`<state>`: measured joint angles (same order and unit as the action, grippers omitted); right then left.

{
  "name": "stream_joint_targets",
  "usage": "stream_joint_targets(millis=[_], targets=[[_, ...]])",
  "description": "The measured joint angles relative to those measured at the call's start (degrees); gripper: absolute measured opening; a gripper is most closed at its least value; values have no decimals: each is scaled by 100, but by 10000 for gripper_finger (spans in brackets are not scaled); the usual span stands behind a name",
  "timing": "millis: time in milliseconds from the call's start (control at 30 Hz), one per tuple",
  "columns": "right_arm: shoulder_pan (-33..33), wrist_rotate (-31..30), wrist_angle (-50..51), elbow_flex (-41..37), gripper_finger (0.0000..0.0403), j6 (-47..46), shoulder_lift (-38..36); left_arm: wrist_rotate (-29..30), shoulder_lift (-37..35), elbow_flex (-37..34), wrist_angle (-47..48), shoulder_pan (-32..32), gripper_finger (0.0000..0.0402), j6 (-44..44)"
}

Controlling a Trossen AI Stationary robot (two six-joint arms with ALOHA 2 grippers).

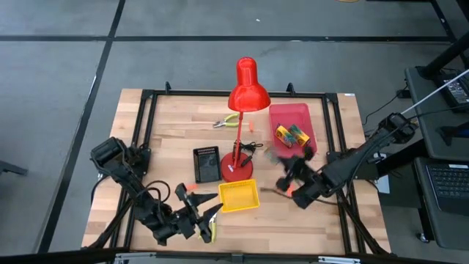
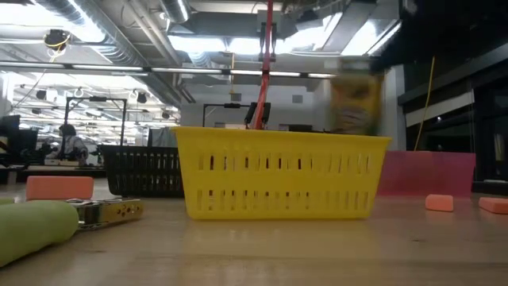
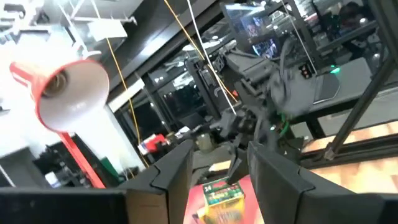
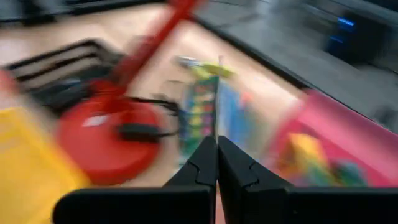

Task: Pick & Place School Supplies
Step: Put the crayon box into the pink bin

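The left gripper (image 1: 209, 220) sits at the table's near edge, fingers partly apart, beside pliers (image 1: 207, 233). The right gripper (image 1: 287, 170), blurred, pinches a crayon box (image 4: 200, 112) between lamp (image 1: 242, 117) and pink tray (image 1: 282, 111), which holds more boxes (image 1: 291, 135).

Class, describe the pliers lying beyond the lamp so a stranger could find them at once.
Start at the tall red desk lamp mid-table. Just past its base, toward the table's far edge, lie the pliers on bare wood. They have yellow-green handles and metal tips; no tray holds them.

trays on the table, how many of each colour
pink tray: 1
yellow tray: 1
black tray: 1
total: 3
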<state>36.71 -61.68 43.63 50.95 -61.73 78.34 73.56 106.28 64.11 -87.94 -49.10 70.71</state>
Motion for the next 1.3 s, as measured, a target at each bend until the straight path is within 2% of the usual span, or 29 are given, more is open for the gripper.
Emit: stream_joint_targets(millis=[133,233,600,833,1000,1300], targets=[[-119,-308,1660,-1,1,-1887,-135,-15,0,54,0,2,143,321],[-294,-644,2143,-1,0,-2528,-183,-57,0,57,-4,20,139,354],[-1885,-1040,2639,-8,0,-2573,-228,-220,4,57,0,19,127,350],[-2735,-1184,2602,-239,0,-2326,-229,-219,4,57,28,-4,127,355],[-3141,-1187,2048,-778,0,-2120,-229,-171,6,57,60,-4,127,356],[-3393,-583,-886,-2064,11,-487,-229,-166,7,57,59,-4,127,355]])
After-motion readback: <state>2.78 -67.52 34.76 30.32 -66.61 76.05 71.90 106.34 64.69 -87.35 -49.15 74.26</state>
